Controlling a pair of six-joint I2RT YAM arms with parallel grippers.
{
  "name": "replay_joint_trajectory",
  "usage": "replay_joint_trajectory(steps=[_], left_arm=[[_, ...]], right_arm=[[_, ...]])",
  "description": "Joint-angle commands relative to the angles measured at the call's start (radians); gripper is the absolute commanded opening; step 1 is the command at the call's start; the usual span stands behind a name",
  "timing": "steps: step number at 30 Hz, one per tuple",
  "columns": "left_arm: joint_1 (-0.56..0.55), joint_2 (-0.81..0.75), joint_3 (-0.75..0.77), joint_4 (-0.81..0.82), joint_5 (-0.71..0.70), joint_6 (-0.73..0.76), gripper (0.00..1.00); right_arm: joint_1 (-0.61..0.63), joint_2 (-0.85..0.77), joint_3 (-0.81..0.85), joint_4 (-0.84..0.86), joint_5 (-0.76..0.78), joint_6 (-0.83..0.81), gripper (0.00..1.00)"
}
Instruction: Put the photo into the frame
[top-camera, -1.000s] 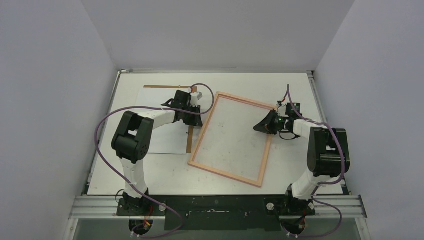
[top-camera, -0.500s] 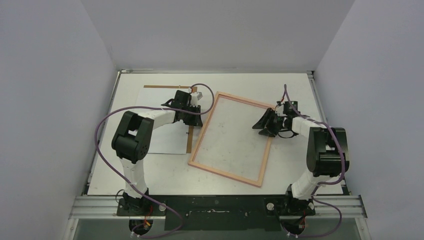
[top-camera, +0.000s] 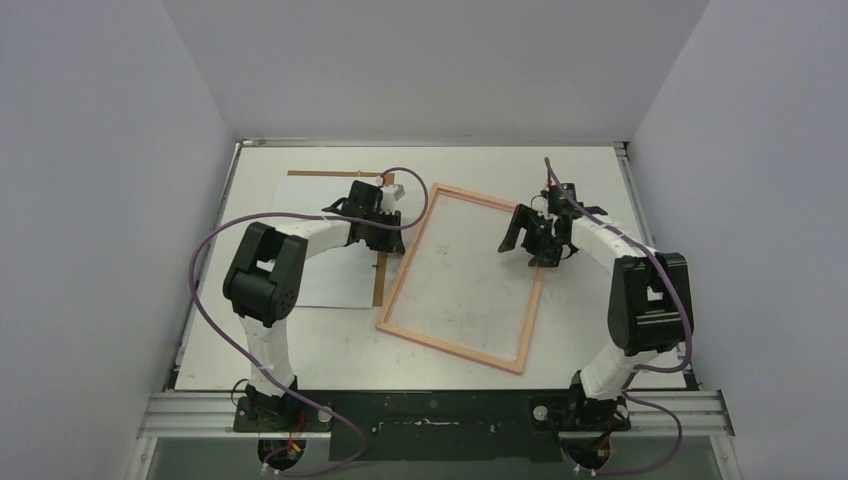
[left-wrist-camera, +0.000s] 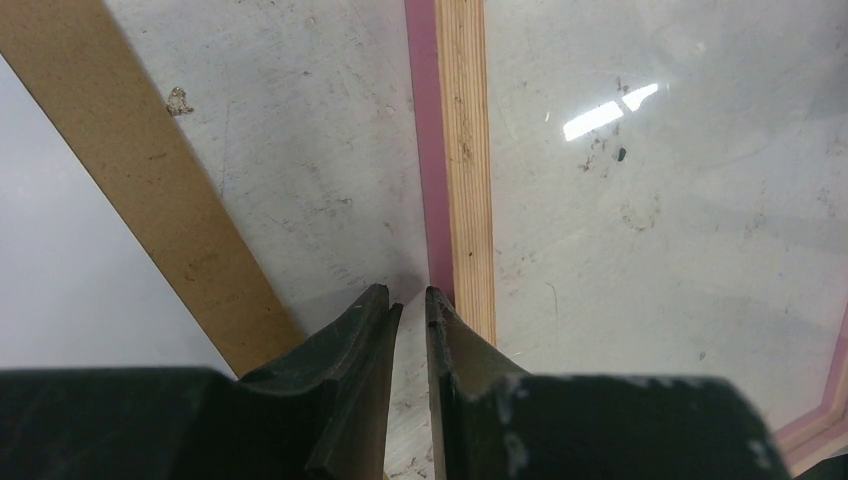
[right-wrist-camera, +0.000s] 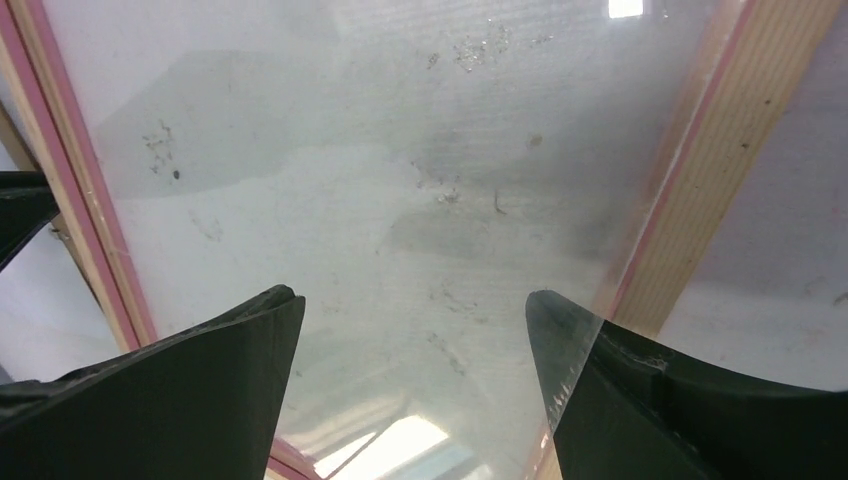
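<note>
The frame (top-camera: 450, 348), a pink-edged border round a clear pane, lies tilted on the middle of the table. The photo (top-camera: 325, 280) lies white side up to its left, on a brown backing panel (top-camera: 379, 285). My left gripper (top-camera: 392, 240) is low at the frame's left border (left-wrist-camera: 465, 150), beside the photo (left-wrist-camera: 60, 250). Its jaws (left-wrist-camera: 407, 292) stand nearly together with nothing between them. My right gripper (top-camera: 528, 247) hovers open over the pane, just inside the right border (right-wrist-camera: 700, 170), with nothing between its fingers (right-wrist-camera: 415, 295).
The brown backing panel (left-wrist-camera: 150, 180) shows as a strip past the photo's far and right edges. White walls close in the table on three sides. A metal rail with both arm bases runs along the near edge.
My right gripper has opened wide and turned in place at the frame's right border. The left arm, frame and photo have not moved.
</note>
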Motion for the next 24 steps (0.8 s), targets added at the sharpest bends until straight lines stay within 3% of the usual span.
replay_joint_trajectory(steps=[1, 7, 10, 18, 24], left_arm=[[0.005, -0.022, 0.032, 0.000, 0.014, 0.007, 0.17], [0.006, -0.022, 0.032, -0.001, 0.018, 0.007, 0.17], [0.007, -0.022, 0.031, -0.001, 0.018, 0.007, 0.17], [0.008, -0.020, 0.025, 0.000, 0.021, 0.005, 0.17], [0.010, -0.016, 0.029, -0.003, 0.022, 0.003, 0.17]], right_arm=[[0.023, -0.037, 0.067, -0.095, 0.125, -0.040, 0.87], [0.038, -0.038, 0.107, -0.155, 0.200, -0.063, 0.99], [0.039, -0.033, 0.128, -0.176, 0.226, -0.074, 0.90], [0.046, -0.040, 0.184, -0.216, 0.315, -0.089, 0.90], [0.051, -0.030, 0.189, -0.184, 0.302, -0.088, 0.97]])
